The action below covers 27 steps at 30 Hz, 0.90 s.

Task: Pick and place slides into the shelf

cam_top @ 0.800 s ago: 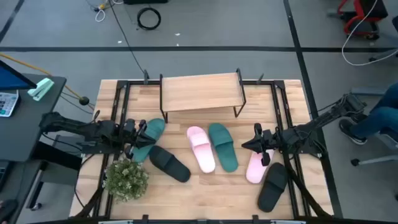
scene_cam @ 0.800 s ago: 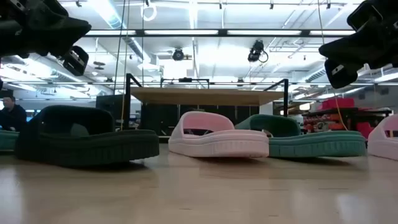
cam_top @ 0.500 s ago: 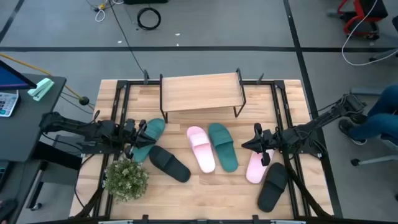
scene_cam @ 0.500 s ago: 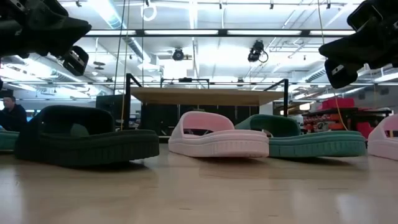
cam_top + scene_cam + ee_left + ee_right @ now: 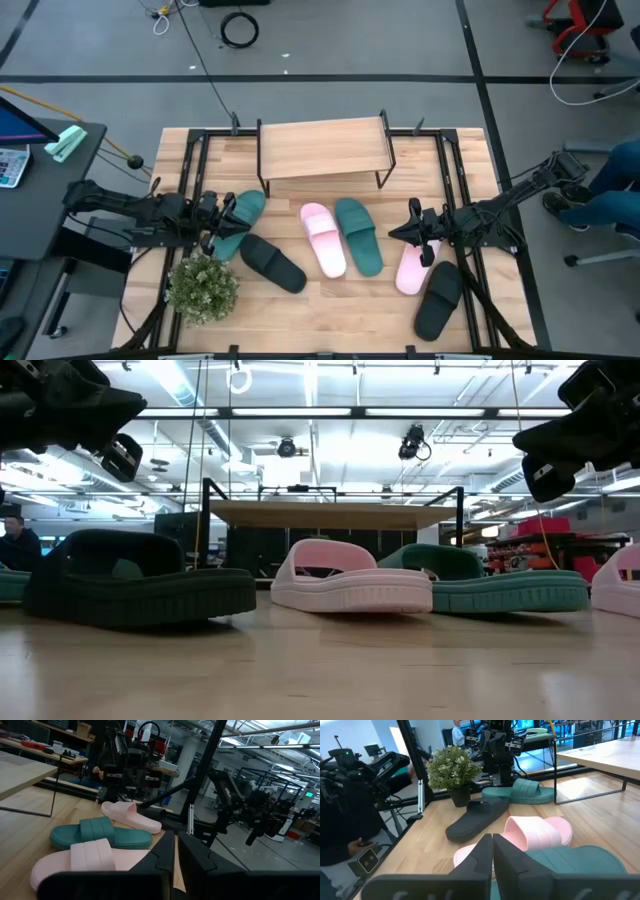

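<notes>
Nothing on the shelf yet; all six slides lie on the table in front of it, none held.

Left gripper hovers over the left teal slide, fingers clenched together in its wrist view, gripping nothing. That slide's long axis runs on a diagonal, heel toward the plant, toe toward the shelf's left leg. The black slide lies just beside it, slanting the other way.

Right gripper hangs above the right pink slide, near its shelf-side end, fingers likewise pressed shut and empty. That slide lies on a diagonal too; the second black slide sits just outboard of it, touching or close to it.

The middle pair, pink slide and teal slide, lie side by side between the arms, both pointing roughly at the shelf.

Your call: each arm is nearest the slide beneath it. You'd need the jaws released first, then turned across the strap, square to the long axis. Both need wrist rotation, I judge, given the diagonal
</notes>
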Tool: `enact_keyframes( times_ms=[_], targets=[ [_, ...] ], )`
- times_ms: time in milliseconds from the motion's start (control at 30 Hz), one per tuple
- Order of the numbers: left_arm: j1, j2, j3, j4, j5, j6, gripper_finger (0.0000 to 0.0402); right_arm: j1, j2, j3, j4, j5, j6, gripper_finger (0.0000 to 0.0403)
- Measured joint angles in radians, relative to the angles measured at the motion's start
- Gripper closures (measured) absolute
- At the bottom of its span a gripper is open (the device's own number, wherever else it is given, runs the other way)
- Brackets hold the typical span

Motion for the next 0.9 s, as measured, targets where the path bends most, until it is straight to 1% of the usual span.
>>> enact_keyframes(
  times_ms=[433,900],
  targets=[
    [0.000,0.000,0.000,0.000,0.000,0.000,0.0366,0.000,0.000,0.000,0.000,0.000,0.000,0.0384],
    [0.000,0.000,0.000,0.000,0.000,0.000,0.0377,0.000,0.000,0.000,0.000,0.000,0.000,0.0384]
  ],
)
